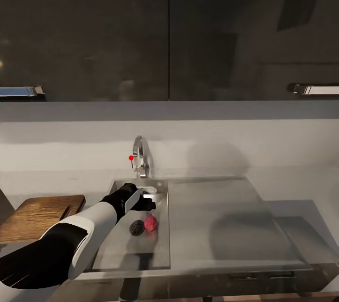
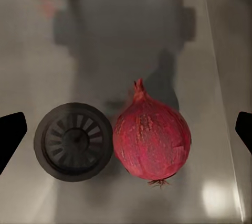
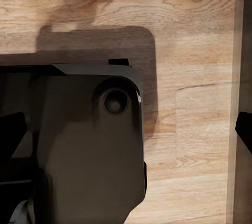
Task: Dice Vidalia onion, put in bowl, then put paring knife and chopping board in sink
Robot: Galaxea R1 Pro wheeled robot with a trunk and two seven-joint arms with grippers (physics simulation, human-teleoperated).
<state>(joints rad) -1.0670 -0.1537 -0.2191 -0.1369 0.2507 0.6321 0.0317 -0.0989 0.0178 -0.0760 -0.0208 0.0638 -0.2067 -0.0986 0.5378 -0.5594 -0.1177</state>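
The Vidalia onion [image 1: 150, 223] [image 2: 152, 140] lies on the floor of the sink [image 1: 117, 245], a reddish-pink bulb touching the round dark drain [image 1: 137, 228] [image 2: 73, 141]. My left gripper [image 1: 141, 200] [image 2: 127, 132] hovers just above it inside the basin, open, with a fingertip on either side of the onion and the drain and nothing held. The chopping board [image 1: 42, 215] rests on the countertop [image 1: 292, 184] left of the sink. My right gripper [image 3: 126, 132] is open and empty over a wooden floor. The paring knife and the bowl are out of view.
A curved chrome tap [image 1: 140, 153] with a red-tipped lever rises behind the basin. The flat drainboard [image 1: 216, 217] stretches right of it. Dark glossy wall cabinets [image 1: 169, 33] hang overhead. In the right wrist view a dark part of the robot [image 3: 84, 145] sits beneath the gripper.
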